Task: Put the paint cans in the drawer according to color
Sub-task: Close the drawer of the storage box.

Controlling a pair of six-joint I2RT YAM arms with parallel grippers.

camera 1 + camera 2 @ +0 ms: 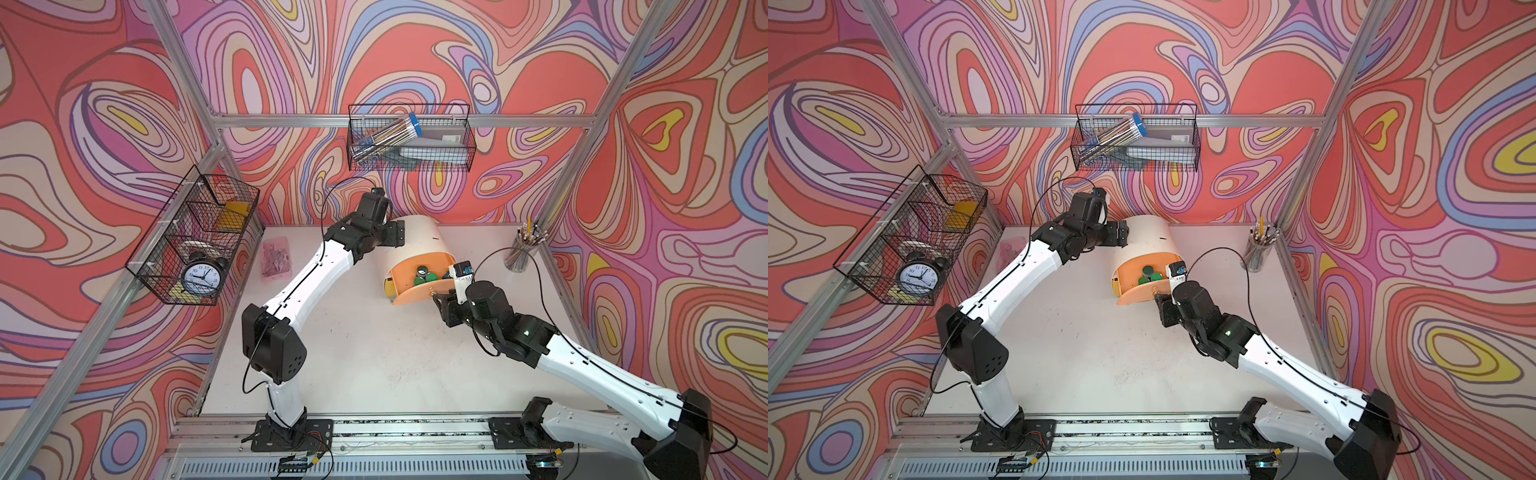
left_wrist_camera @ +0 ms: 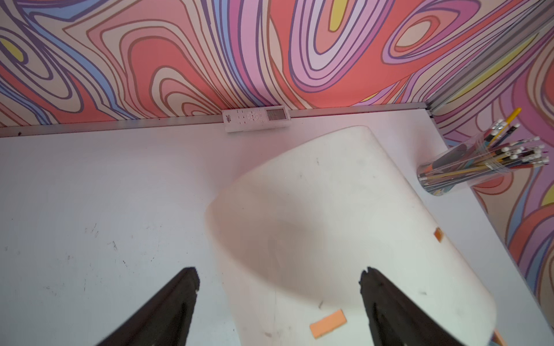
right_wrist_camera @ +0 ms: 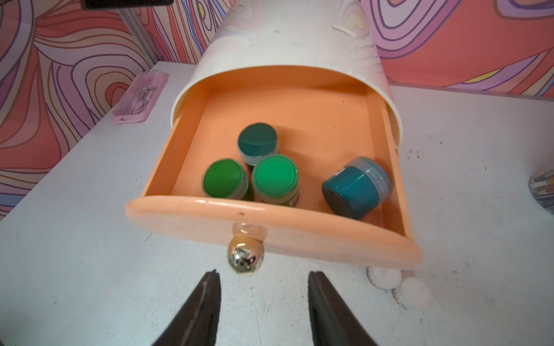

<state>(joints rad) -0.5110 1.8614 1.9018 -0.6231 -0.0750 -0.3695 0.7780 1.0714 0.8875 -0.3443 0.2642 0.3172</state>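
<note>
The cream drawer chest point(image 1: 419, 239) stands on the table. Its peach drawer point(image 3: 302, 119) is pulled out. Inside it stand two green paint cans point(image 3: 224, 179) point(image 3: 275, 176) and a teal one point(image 3: 257, 140); another teal can point(image 3: 356, 187) lies on its side. Two white cans point(image 3: 385, 277) point(image 3: 415, 292) peek out below the drawer front. My right gripper point(image 3: 263, 274) is open, its tips just short of the gold knob point(image 3: 245, 259), holding nothing. My left gripper point(image 2: 278, 271) is open wide above the chest's rear end.
A clear cup of pencils point(image 1: 521, 249) stands at the back right corner. A pink case point(image 1: 275, 259) lies at the back left. A white remote point(image 2: 256, 118) rests against the back wall. Wire baskets point(image 1: 195, 241) point(image 1: 409, 137) hang on the frame.
</note>
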